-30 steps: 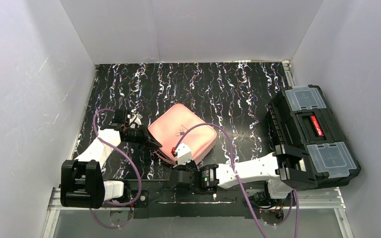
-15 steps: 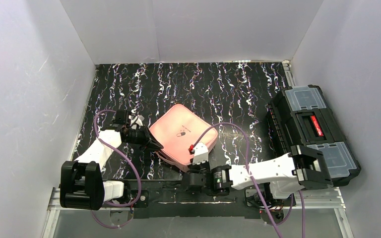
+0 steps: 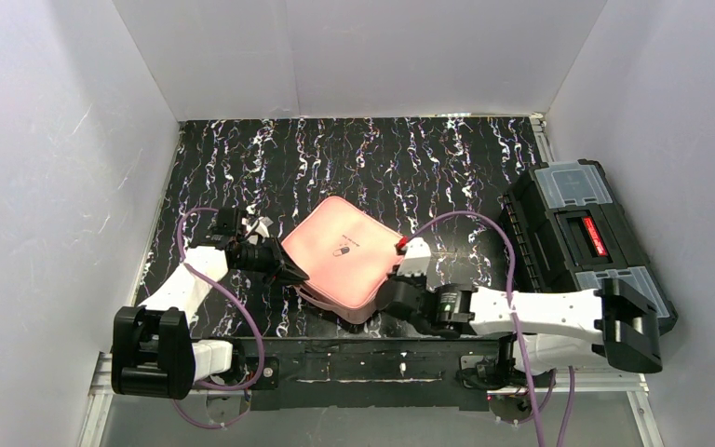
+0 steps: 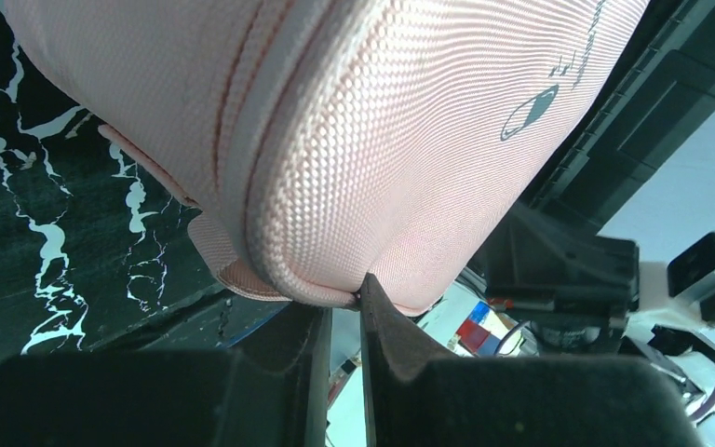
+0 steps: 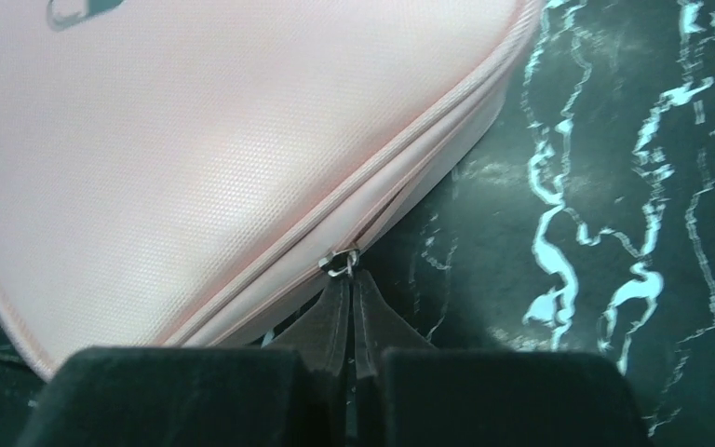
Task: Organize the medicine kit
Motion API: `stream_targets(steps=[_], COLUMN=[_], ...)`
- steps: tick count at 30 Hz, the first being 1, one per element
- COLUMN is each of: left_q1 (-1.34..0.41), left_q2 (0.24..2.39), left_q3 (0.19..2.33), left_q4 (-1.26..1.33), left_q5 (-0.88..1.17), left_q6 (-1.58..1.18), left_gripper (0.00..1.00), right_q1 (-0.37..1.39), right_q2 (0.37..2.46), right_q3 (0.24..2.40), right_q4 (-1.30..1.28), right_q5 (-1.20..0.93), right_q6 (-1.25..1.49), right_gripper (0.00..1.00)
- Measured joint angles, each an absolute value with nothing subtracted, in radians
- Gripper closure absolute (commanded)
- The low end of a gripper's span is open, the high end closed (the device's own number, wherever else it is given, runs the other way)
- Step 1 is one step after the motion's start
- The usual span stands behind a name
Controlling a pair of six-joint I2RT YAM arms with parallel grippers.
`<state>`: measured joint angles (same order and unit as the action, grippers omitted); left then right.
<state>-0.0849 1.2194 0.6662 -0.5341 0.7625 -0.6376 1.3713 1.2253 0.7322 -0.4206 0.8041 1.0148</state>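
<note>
The pink medicine kit (image 3: 335, 256) lies shut near the front middle of the black marbled table, its pill logo (image 3: 342, 250) facing up. My left gripper (image 3: 296, 273) is shut on the kit's left corner; in the left wrist view its tips (image 4: 346, 303) pinch the pink seam of the kit (image 4: 382, 121). My right gripper (image 3: 387, 282) is at the kit's near right edge. In the right wrist view, the gripper (image 5: 350, 284) is shut on the metal zipper pull (image 5: 342, 264) of the kit (image 5: 195, 158).
A black toolbox (image 3: 586, 251) with clear lid compartments stands at the table's right edge, close behind my right arm. White walls enclose the table on three sides. Purple cables loop over both arms.
My right gripper has swept from the kit's near corner rightward along its edge, drawing the zipper pull with it. The kit turned slightly. The left gripper has kept its hold.
</note>
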Motion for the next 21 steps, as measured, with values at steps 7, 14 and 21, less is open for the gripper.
stream_targets(steps=[7,14,21], left_q1=[-0.084,-0.085,-0.085], left_q2=[1.214,1.213,1.181], left_q3=[0.666,0.666,0.667], left_q4=[-0.533,-0.525,-0.522], left_q5=[0.763,0.767,0.767], left_q6=[-0.624,-0.621,-0.621], left_gripper=[1.0,1.0,1.0], right_q1=[1.16,1.011,0.911], right_q2=[1.104,1.109,1.187], right_q3=[0.646,0.639,0.669], right_q4=[-0.357,-0.282,-0.231], right_q5=[0.725,0.617,0.512], right_q6=[0.827,0.685,0.619], right_gripper=[0.99,0.99,0.99])
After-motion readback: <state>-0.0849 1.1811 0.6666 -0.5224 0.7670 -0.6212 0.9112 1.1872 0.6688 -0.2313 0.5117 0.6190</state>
